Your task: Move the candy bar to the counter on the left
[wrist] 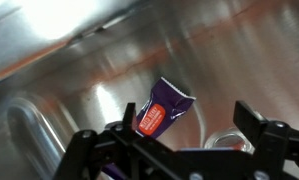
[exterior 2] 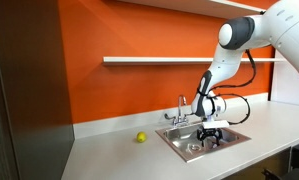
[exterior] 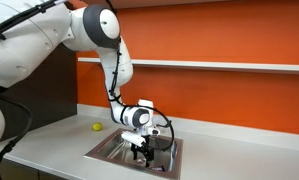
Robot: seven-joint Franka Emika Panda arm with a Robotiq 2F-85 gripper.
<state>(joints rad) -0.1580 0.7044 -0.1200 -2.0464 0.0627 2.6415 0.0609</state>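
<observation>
The candy bar (wrist: 165, 110), in a purple and red wrapper, lies in the stainless-steel sink basin (wrist: 79, 90). In the wrist view it sits between my fingers, close to the left one. My gripper (wrist: 189, 128) is open, with the fingers wide apart, and is lowered into the basin in both exterior views (exterior: 141, 150) (exterior 2: 210, 138). The arm hides the candy bar in the second exterior view. The pale grey counter (exterior: 49, 140) (exterior 2: 109, 155) runs along beside the sink.
A small yellow-green lemon (exterior: 97, 126) (exterior 2: 141, 137) lies on the counter beside the sink. A faucet (exterior 2: 182, 108) stands at the sink's back edge. The drain (wrist: 229, 142) is near the right finger. A shelf (exterior 2: 159, 60) runs along the orange wall.
</observation>
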